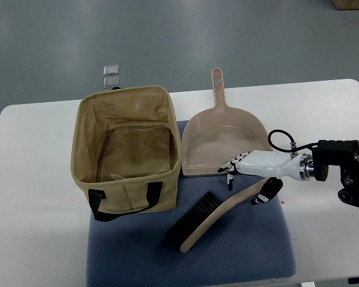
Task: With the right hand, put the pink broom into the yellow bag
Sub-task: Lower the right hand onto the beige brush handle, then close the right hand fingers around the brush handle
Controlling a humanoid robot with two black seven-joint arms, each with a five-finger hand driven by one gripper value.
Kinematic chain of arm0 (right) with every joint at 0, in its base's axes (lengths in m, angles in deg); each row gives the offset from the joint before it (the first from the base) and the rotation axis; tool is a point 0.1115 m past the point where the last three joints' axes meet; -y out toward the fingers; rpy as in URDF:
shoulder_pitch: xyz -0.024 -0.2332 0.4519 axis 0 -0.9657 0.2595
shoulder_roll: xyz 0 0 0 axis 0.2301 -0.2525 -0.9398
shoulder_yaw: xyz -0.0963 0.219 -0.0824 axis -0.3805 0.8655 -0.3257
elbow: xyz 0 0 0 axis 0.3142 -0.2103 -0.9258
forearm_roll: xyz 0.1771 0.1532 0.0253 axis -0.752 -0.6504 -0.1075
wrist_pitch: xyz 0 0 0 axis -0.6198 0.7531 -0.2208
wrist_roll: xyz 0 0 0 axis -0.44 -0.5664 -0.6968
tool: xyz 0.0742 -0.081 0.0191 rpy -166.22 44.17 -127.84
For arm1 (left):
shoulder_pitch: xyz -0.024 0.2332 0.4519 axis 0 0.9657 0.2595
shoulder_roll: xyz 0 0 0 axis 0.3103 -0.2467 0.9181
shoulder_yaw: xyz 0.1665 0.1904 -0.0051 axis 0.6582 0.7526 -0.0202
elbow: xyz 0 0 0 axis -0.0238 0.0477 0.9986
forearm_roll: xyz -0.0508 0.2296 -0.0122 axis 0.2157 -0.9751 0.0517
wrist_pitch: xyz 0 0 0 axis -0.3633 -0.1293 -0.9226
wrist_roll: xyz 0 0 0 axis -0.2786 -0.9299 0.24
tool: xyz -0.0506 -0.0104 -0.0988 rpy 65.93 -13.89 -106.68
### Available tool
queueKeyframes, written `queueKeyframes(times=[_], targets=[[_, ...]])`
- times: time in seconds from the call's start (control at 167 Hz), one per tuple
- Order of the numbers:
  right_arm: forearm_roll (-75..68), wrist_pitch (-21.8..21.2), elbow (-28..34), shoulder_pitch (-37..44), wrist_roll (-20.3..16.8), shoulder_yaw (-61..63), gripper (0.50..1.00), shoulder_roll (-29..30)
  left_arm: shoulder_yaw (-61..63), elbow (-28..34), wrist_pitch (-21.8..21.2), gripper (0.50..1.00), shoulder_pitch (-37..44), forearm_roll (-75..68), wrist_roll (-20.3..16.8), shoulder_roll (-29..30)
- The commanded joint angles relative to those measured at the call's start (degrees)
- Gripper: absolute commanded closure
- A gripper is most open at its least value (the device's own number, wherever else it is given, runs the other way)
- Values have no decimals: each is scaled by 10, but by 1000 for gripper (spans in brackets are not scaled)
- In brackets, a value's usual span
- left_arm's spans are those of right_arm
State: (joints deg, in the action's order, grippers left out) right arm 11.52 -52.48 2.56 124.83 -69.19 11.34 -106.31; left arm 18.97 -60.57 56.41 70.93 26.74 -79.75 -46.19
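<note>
The pink broom (218, 216) lies slanted on the blue mat (245, 251), its black bristles (191, 218) to the left and its handle rising to the right. My right hand (246, 179) is over the upper end of the handle, with the fingers (230, 174) spread on the left side and the thumb (267, 191) on the right. It does not close on the handle. The yellow bag (87, 149) stands open and upright at the left, its inside empty. The left arm is out of view.
A pink dustpan (221, 140) lies just behind my right hand, its handle pointing away. The bag's black strap (125, 200) hangs over its near side. The white table (30, 197) carries the mat. Two small metal squares (111, 74) lie on the floor beyond.
</note>
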Motion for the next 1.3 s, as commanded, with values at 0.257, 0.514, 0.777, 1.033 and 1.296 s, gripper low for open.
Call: queueKeyframes(times=[0.257,0.514,0.777,1.033,1.296], targets=[[8,1,-1,-5,0,-1,683,4,0,0,0,500,0,0,0,0],[9,0,-3,-5,0,-1,787,4,0,0,0,500,0,0,0,0],[10,-2,-3,-4,3,-1,916,4,1,0,0,500,-1,0,0,0],[9,-1,-3,-5,7,-1,998,0,1,0,0,500,0,0,0,0],[1,4,-1,-2,29,1,1000,-25,0,0,0,500,0,0,0,0]])
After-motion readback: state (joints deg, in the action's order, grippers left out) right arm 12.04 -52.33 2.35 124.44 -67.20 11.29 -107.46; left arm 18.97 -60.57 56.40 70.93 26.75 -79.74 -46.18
